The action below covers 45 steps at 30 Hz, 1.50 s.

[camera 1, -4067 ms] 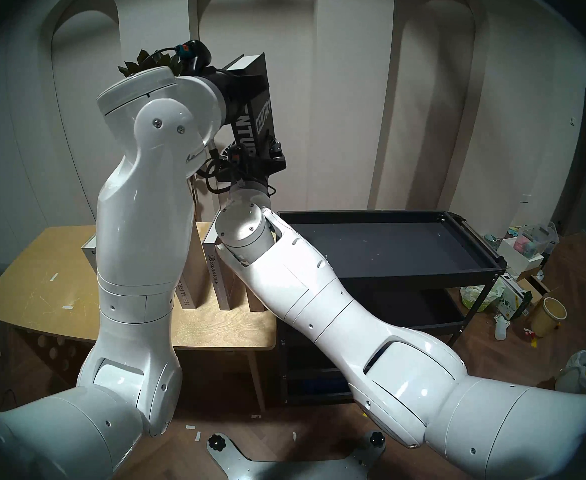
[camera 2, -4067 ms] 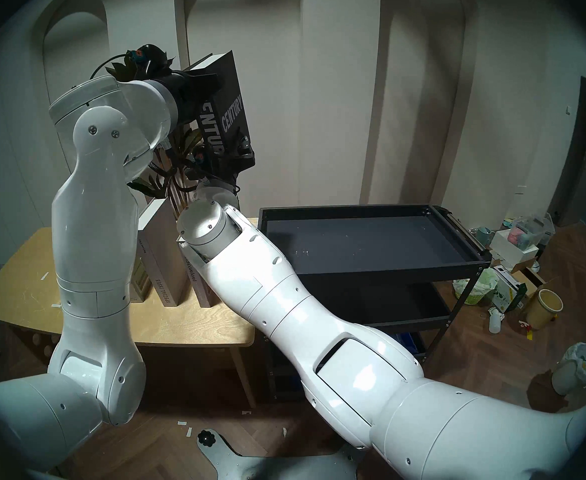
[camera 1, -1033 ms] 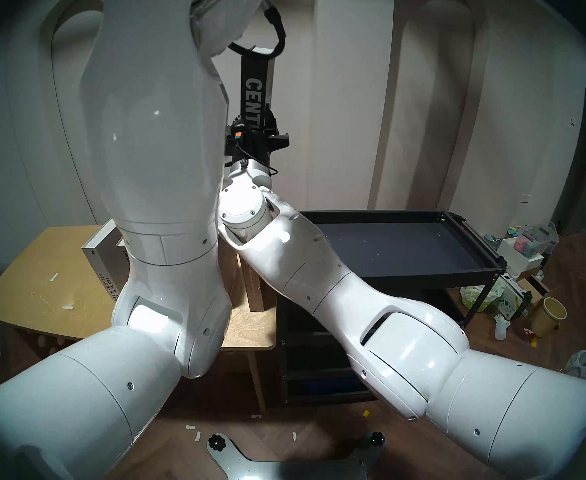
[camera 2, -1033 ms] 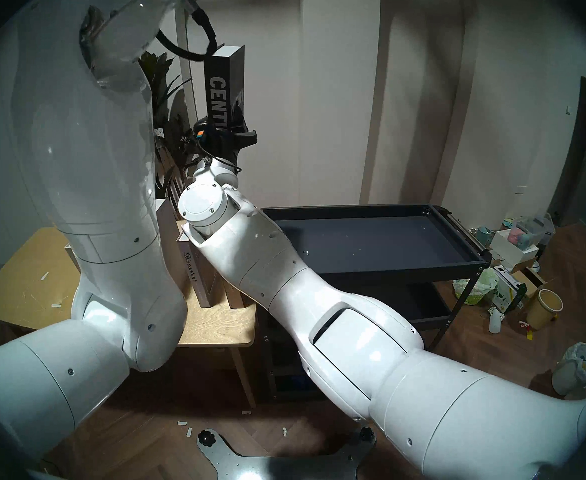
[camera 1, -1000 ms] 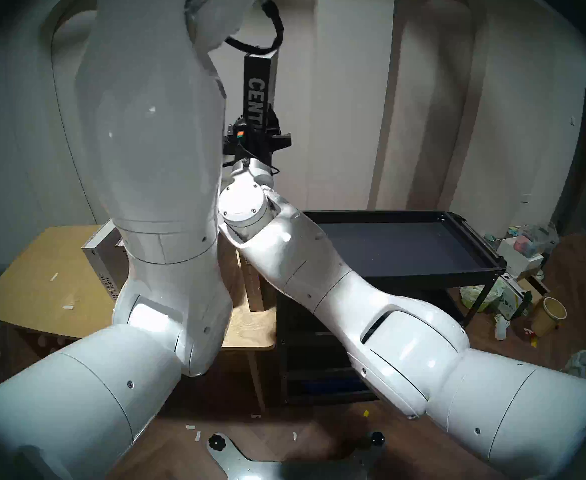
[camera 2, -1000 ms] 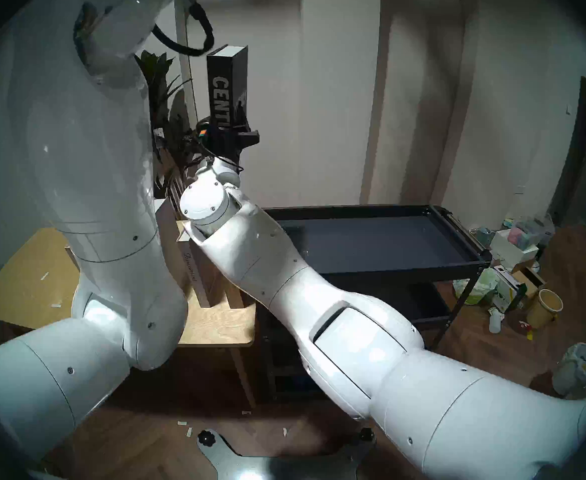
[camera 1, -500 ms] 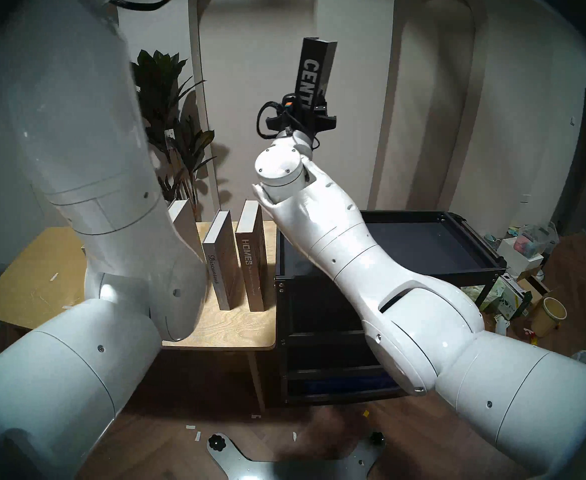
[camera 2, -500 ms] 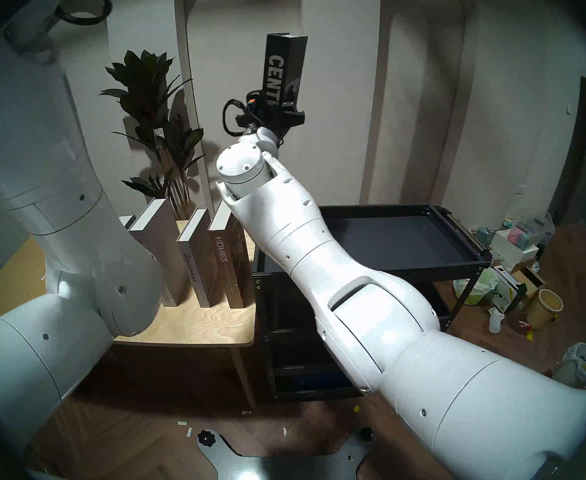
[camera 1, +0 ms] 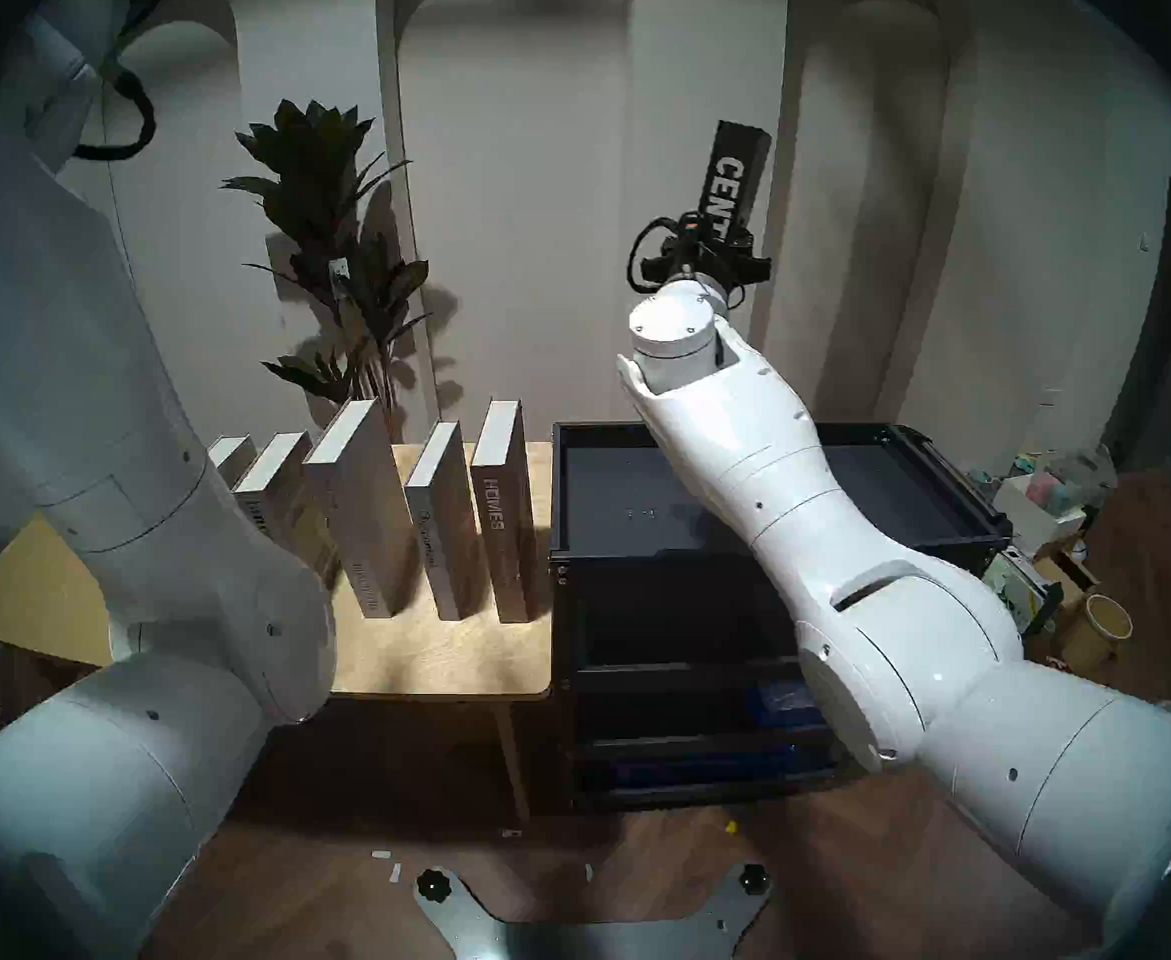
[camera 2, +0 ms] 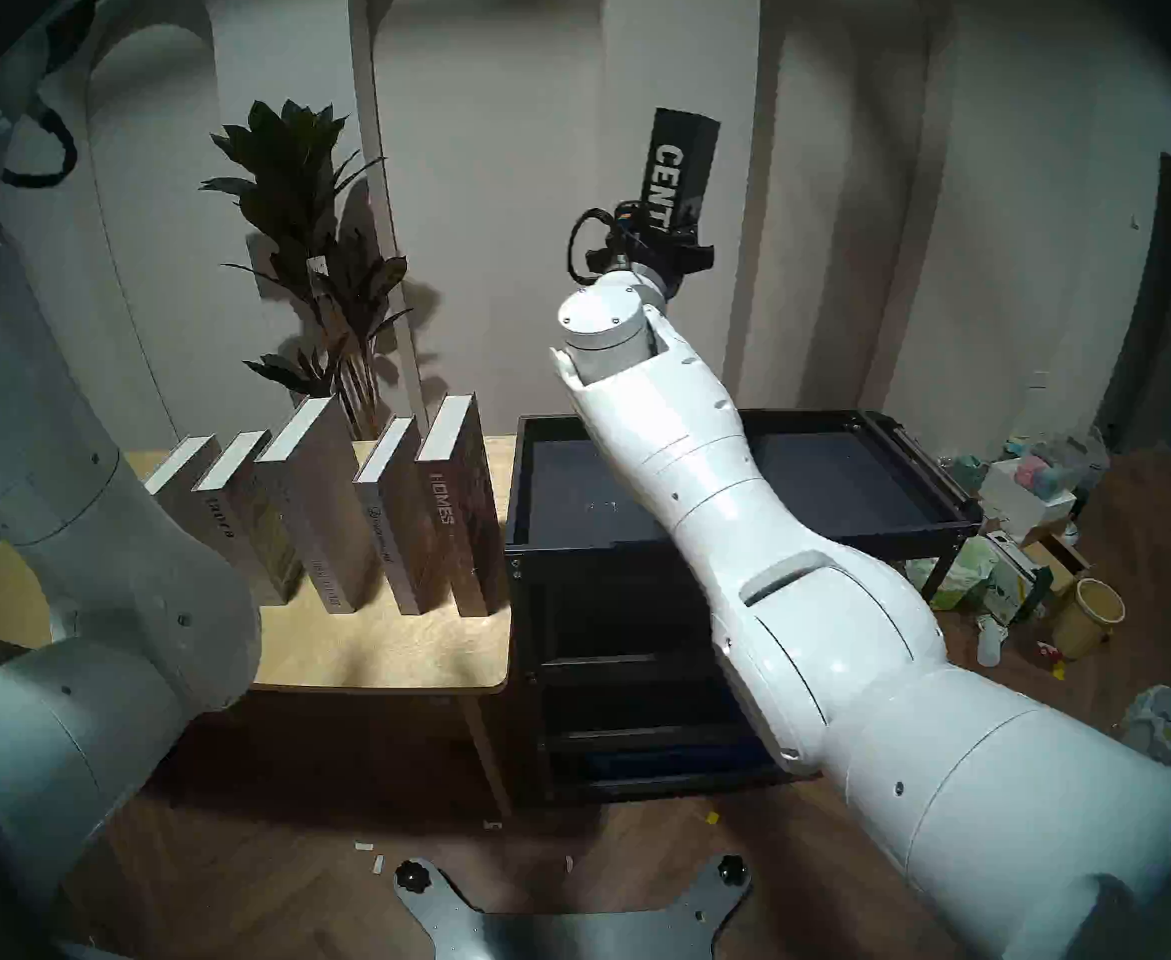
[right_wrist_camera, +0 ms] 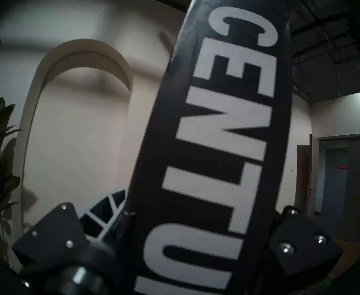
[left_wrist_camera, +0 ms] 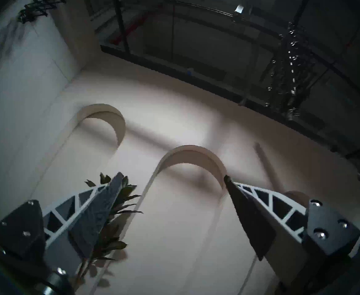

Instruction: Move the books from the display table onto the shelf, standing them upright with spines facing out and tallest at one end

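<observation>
Head stereo left shows the right gripper (camera 1: 719, 246) clamped low on the tilted CENTURY book (camera 1: 734, 176) above the shelf (camera 1: 915, 539), so it could pivot and slip; left gripper (left_wrist_camera: 172, 179) gapes empty

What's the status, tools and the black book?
Right tool shut on CENTURY book, above the rack. Left tool open, empty. Five books on table.
</observation>
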Motion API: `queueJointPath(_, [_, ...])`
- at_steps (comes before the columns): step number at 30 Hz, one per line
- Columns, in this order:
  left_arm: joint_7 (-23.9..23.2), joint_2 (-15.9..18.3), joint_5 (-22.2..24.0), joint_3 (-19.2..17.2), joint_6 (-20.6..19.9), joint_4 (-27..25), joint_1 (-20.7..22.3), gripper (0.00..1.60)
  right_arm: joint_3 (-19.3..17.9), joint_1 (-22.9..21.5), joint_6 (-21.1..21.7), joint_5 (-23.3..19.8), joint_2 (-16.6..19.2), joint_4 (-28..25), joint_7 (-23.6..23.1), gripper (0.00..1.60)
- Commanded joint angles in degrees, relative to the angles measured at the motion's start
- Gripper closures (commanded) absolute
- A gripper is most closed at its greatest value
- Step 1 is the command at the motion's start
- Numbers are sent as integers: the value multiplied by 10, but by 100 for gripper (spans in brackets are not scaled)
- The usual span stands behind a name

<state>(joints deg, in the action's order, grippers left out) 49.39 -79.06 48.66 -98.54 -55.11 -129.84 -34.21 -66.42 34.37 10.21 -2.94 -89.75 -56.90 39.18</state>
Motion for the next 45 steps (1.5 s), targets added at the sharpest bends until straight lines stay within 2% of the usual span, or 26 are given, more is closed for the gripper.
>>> queueJointPath(1, [3,27,-6,-25,1,-6,-63,0,-16,2,7,-5,47,-28,-25,160])
queueJointPath(8, [1,33,-12,-52,1,-5,-117,0,-16,1,20,-14,62,-53,-57,160])
queueJointPath(9, [1,36,-15,-62,1,-9,-140,0,-17,1,25,-19,67,-62,-70,160])
queueJointPath(14, [-1,38,-18,-77,1,-13,-161,0,-19,6,33,-30,77,-77,-94,160])
queueJointPath(19, [-2,40,-22,-96,1,-16,-199,0,-27,18,46,-42,101,-93,-123,160])
queueJointPath(24, [-4,39,-27,-112,1,-19,-247,0,-43,34,64,-54,140,-105,-155,160])
queueJointPath(32, [-10,37,-29,-122,1,-25,-300,0,-45,57,90,-62,180,-134,-205,160])
queueJointPath(43, [-20,40,-31,-131,1,-35,-346,0,-48,83,112,-77,226,-184,-273,160])
queueJointPath(45, [-25,42,-32,-135,1,-40,-362,0,-53,92,119,-83,244,-201,-295,160])
